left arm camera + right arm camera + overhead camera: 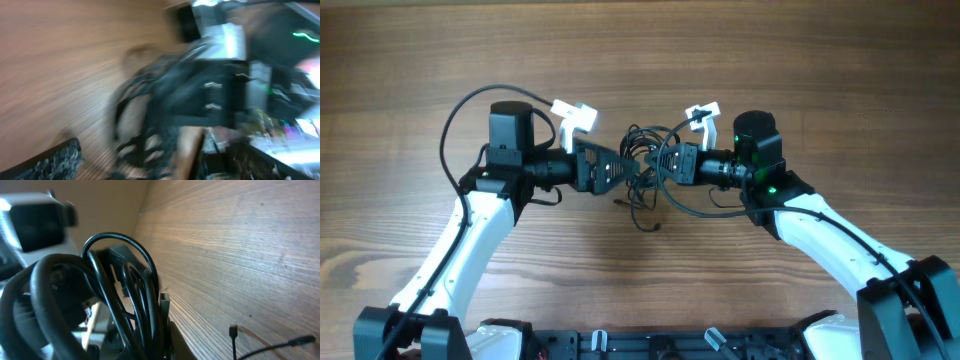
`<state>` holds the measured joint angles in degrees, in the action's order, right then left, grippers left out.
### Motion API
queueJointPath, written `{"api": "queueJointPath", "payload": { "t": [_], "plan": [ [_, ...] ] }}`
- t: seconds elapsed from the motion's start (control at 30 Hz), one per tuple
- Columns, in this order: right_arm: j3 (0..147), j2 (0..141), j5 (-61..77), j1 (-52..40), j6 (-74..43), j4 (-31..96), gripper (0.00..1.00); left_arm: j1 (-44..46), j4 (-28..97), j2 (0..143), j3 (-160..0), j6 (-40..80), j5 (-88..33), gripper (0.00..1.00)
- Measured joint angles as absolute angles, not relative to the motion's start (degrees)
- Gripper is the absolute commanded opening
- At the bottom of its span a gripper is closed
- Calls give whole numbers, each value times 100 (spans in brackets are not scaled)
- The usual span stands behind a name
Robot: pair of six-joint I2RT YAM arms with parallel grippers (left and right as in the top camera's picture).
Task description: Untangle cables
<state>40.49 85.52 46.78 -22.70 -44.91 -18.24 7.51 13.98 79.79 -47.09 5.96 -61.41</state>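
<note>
Okay, my right gripper (667,162) pinches the knotted cables (642,150); the left gripper (610,167) sits just beside them, its jaws wide open.

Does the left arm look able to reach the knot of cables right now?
Probably yes: the left gripper sits right beside the cables with nothing between, jaws seemingly open toward them. The right gripper grips the knot's far side.

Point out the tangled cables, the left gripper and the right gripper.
cables (641,152), overhead view, middle of the tangle.
left gripper (622,168), overhead view, between its fingertips.
right gripper (663,162), overhead view, between its fingertips.
</note>
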Motion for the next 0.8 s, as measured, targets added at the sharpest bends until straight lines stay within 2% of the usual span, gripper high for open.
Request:
{"api": "queueJointPath", "payload": {
  "t": [0.07, 0.13, 0.17, 0.23, 0.27, 0.3, 0.4, 0.63, 0.7, 0.73, 0.8],
  "plan": [
    [4049, 8552, 4565, -2268, -4681, -1826, 4, 751, 1782, 7979, -4713, 1413, -4969, 100],
    [4049, 8552, 4477, -2270, -4814, -1831, 4, 751, 1999, 7979, -4711, 2193, -4397, 100],
    [4049, 8552, 4436, -2270, -4901, -1828, 4, 751, 2047, 7979, -4711, 2613, -4217, 94],
    [4049, 8552, 4368, -2270, -5011, -1824, 4, 757, 2075, 7979, -4711, 3234, -4027, 45],
    [4049, 8552, 4348, -2270, -5037, -1824, 4, 764, 2080, 7979, -4711, 3448, -3988, 41],
    [4049, 8552, 4342, -2268, -5061, -1826, 4, 779, 2082, 7979, -4711, 3546, -3944, 41],
    [4049, 8552, 4342, -2270, -5116, -1826, 4, 930, 1966, 7979, -4711, 3809, -3826, 63],
    [4049, 8552, 4294, -2220, -5116, -1787, 4, 1470, 1487, 7979, -4713, 3977, -3463, 62],
    [4049, 8552, 4228, -2213, -5116, -1673, 4, 1586, 1479, 7979, -4713, 3977, -3249, 55],
    [4049, 8552, 4204, -2213, -5116, -1625, 4, 1614, 1476, 7979, -4713, 3975, -3173, 49],
    [4049, 8552, 4174, -2215, -5116, -1538, 4, 1660, 1474, 7979, -4713, 3966, -3105, 44]
  ]
}}
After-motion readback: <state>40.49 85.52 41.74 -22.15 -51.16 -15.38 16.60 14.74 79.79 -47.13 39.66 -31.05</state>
